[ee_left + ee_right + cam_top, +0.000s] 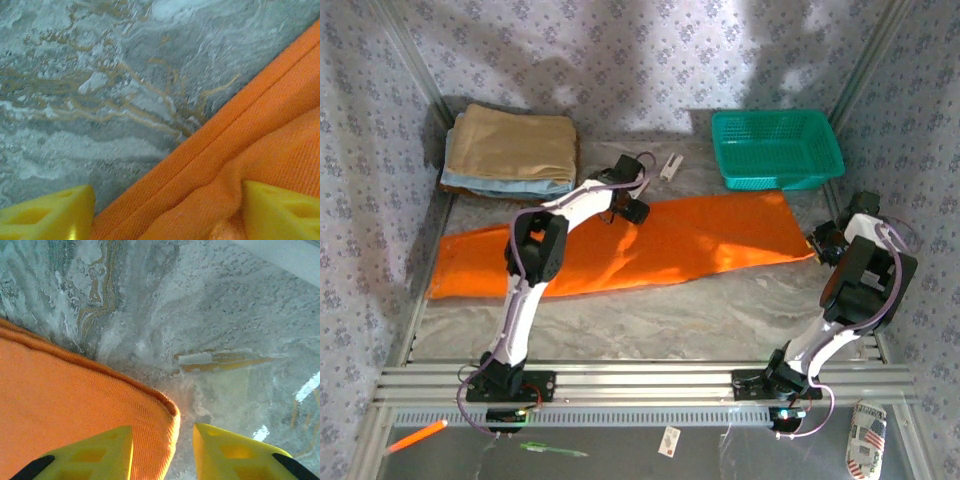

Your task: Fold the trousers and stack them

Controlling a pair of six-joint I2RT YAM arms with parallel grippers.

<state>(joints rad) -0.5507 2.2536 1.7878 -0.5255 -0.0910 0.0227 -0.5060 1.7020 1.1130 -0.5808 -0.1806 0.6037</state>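
Note:
The orange trousers (700,240) lie flat and stretched out across the middle of the table, running from lower left to upper right. My left gripper (634,210) is down at their far long edge, near mid-length. In the left wrist view it (167,215) stands wide open, with the seamed edge of the trousers (260,140) running between its yellow fingers (50,215). My right gripper (818,241) is at the trousers' right end. Its jaws (162,455) are open, and the rounded corner of the trousers (60,400) lies between the fingertips, one finger (95,455) over the fabric.
A teal basket (777,148) stands at the back right. At the back left a tan folded cloth (515,145) rests on a light blue one (500,187). A small white object (671,165) lies behind the trousers. Patterned walls close in on both sides.

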